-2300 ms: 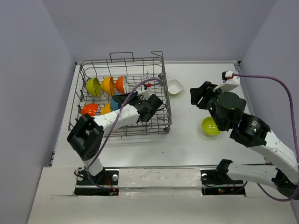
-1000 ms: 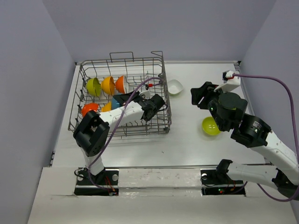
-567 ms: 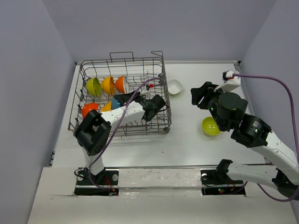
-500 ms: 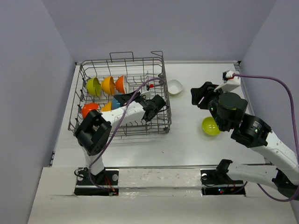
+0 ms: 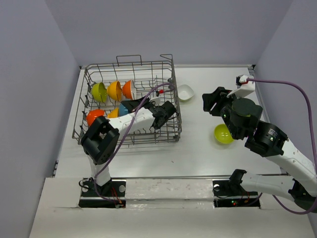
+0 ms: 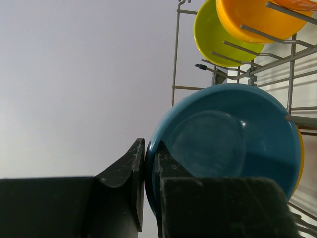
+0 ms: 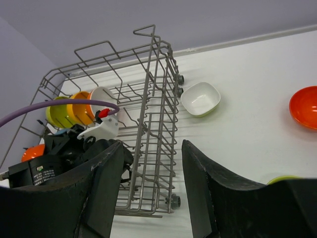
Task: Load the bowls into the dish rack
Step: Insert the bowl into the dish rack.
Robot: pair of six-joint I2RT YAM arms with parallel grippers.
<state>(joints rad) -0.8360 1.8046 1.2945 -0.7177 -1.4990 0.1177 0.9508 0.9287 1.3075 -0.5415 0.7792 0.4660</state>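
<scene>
Left gripper [image 6: 148, 151] is clamped on the rim of the teal bowl [image 6: 223, 144], one finger [image 6: 124, 173] on either side of the edge. I'm holding that bowl on edge inside the dish rack [image 5: 176, 124], near its middle. Behind it a lime green bowl [image 6: 215, 32] and an orange-yellow bowl [image 6: 247, 15] stand between the tines. Over to the right gripper [image 7: 151, 145]: jaws apart, nothing between them, hovering above the table [image 5: 198, 148] to the right of the rack. Outside the rack I count three bowls: a white bowl [image 7: 200, 98] just beside its far right corner, a red-orange bowl [image 7: 304, 106] well off to the right, and a second lime green bowl [image 5: 222, 135] partly hidden under the right arm.
</scene>
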